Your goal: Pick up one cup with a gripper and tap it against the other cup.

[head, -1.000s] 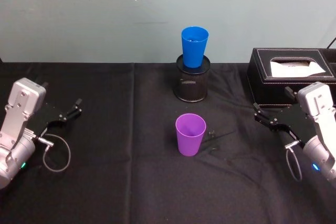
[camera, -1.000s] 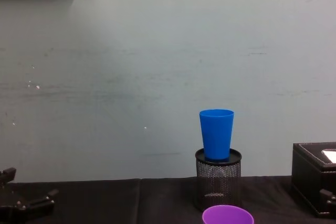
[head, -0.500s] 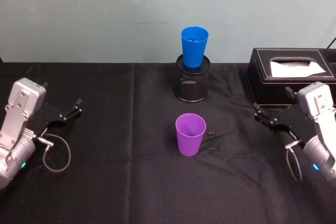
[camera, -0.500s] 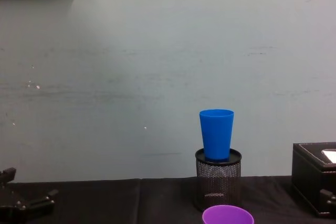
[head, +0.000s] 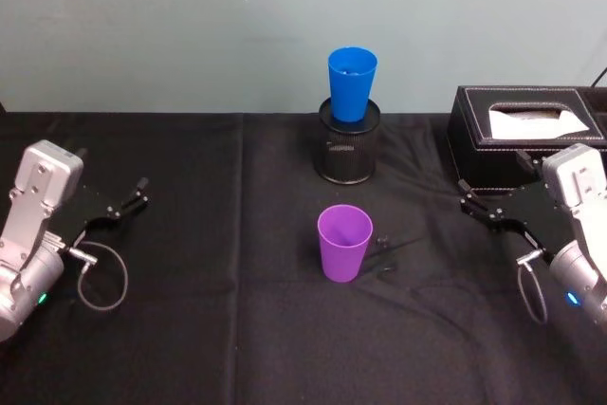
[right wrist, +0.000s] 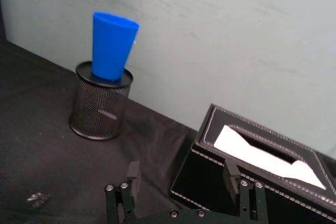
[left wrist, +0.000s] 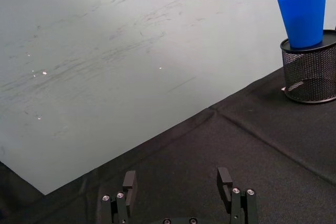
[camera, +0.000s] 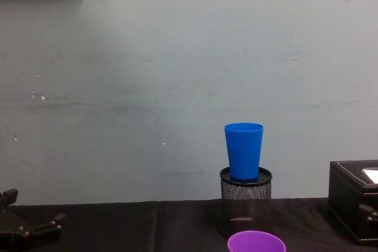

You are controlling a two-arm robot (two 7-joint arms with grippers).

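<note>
Purple cup (head: 343, 243) standing upright, well left of right gripper (head: 490, 177), untouched

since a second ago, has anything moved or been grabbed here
The right end effector lifted slightly, open and holding nothing. Nothing was gripped or released. Unchanged: the left end effector parked open at the left, the purple cup on the table, the blue cup on the mesh holder.
</note>
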